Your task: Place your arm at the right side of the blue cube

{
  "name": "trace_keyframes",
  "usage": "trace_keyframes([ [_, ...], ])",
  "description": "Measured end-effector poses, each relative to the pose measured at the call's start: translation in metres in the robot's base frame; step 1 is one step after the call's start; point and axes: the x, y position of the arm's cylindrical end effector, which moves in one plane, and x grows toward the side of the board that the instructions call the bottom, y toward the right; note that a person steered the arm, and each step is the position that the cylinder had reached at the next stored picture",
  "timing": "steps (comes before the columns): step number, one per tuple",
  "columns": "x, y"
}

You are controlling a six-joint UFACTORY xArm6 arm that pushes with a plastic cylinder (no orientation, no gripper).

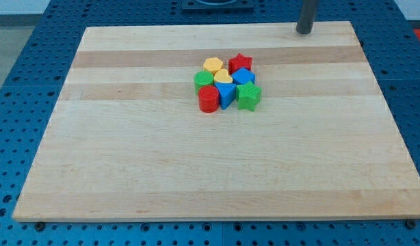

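A tight cluster of blocks sits a little above the middle of the wooden board (162,157). The blue cube (243,76) is on the cluster's right side, below the red star (240,63) and above the green star (249,97). A second blue block (226,95) lies lower, between the red cylinder (208,100) and the green star. The yellow hexagon (212,65), yellow heart (224,76) and a green block (203,81) fill the left part. My tip (304,31) stands at the board's top edge, far up and right of the blue cube, touching no block.
The board lies on a blue perforated table (25,55) that shows on all sides. A dark fixture (217,5) sits beyond the board's top edge.
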Motion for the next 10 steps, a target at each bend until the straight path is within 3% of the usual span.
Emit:
trace_keyframes([
  [3,0.000,0.001],
  [8,0.119,0.005],
  [10,0.134,-0.023],
])
